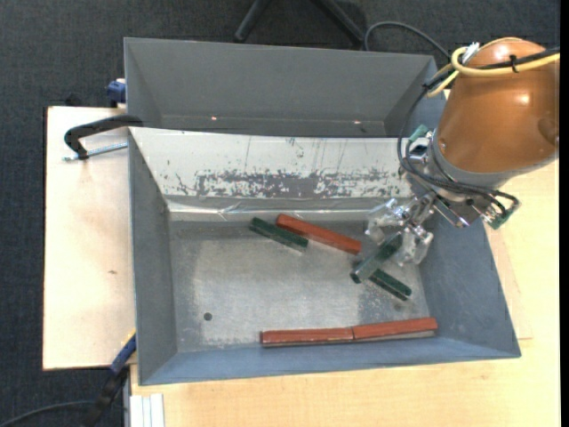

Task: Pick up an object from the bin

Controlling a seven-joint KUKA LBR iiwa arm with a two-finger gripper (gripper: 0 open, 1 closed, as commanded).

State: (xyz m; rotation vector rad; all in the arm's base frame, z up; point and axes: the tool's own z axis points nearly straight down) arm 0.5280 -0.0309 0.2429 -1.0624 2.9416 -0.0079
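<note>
Though jaws at 3 o'clock in the bin (267, 87) look clamped on a tilted dark green stick (373, 261), lifting it clear remains.

Grey bin (147, 238), floor finely speckled pale, far wall streaked with dark scratches. Red-brown: near sticks (307, 335) (396, 329), far stick (320, 235). Dark green: far-left stick (278, 233), right sticks (375, 259) (391, 284). Orange: arm cover (498, 105). Silver: gripper (400, 238).

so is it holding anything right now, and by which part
Yes, the gripper has a short dark green flat bar between its fingers, gripped at its upper right end.
</note>
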